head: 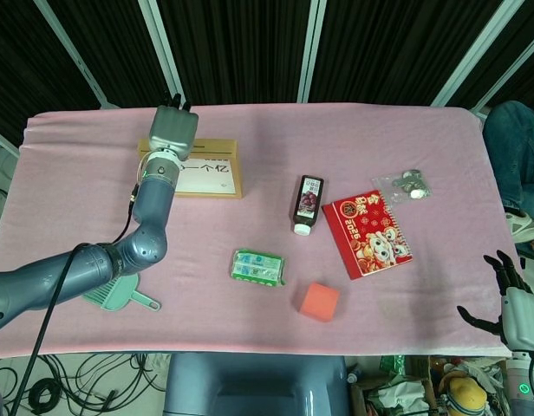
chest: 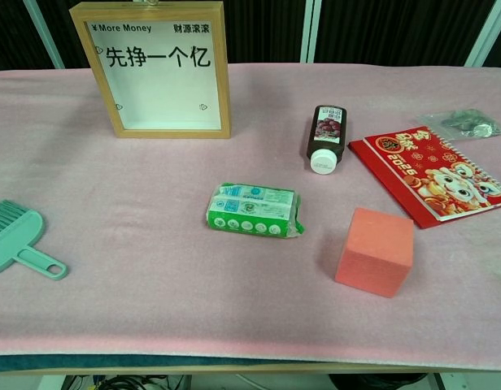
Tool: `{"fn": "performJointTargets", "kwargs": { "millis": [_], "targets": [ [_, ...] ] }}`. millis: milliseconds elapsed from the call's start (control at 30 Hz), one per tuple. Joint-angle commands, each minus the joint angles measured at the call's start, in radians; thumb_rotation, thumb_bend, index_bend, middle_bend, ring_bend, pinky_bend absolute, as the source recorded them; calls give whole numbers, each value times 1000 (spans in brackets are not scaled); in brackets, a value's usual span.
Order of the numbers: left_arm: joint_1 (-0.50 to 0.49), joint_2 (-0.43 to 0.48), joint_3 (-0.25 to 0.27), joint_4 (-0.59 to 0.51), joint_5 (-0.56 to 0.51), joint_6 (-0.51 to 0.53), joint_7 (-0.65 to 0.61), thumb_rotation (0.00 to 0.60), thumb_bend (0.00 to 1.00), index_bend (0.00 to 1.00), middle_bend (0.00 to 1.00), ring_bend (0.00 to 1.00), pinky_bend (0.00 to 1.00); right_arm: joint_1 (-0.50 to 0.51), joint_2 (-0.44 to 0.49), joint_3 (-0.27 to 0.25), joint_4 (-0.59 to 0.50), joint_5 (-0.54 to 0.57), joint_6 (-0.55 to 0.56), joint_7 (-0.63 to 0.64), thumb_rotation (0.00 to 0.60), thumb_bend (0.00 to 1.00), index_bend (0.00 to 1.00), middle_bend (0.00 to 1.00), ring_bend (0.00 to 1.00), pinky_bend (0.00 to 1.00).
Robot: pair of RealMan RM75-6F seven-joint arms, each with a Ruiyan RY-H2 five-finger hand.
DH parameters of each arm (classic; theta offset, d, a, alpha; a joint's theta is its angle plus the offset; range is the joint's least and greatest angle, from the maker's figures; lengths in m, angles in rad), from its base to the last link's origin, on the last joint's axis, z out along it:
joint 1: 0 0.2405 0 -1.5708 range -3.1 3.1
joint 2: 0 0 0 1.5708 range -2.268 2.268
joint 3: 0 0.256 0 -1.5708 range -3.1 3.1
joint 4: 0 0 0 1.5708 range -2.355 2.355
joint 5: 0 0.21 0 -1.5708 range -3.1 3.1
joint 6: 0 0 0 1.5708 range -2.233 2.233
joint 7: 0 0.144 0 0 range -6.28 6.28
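Wooden frame [head: 198,170] stands upright at the far left of the pink table [head: 354,130], its white face with black lettering turned toward the chest camera, propped so it can be read from the front. Left hand [head: 173,121] sits right at the frame's top edge; from the head view only the grey back of it and dark fingertips show, so I cannot tell whether it grips the frame or merely hovers over it, and the chest view cuts it off entirely. Right hand [head: 508,299] hangs off the near right corner, fingers spread wide, holding nothing, well apart from everything. Dark bottle [head: 307,204] lies on its side, cap toward us, just beside the red calendar [head: 367,234]. Green packet [head: 257,267] and orange cube [head: 319,302] lie flat, mid-table. Teal brush [head: 120,293] lies under the left arm
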Motion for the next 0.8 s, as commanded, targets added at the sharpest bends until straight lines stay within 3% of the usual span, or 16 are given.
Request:
{"fn": "performJointTargets", "kwargs": {
  "millis": [33, 800],
  "targets": [
    [-3, -7, 4, 8, 2, 1, 4, 600, 456, 654, 155, 0, 0, 0, 0, 0, 0, 0, 0, 0, 600, 87, 149, 24, 143, 212],
    [-7, -29, 5, 36, -3, 3, 15, 600, 456, 654, 155, 0, 0, 0, 3, 2, -3, 8, -6, 8, 600, 89, 149, 24, 142, 212]
  ]
}}
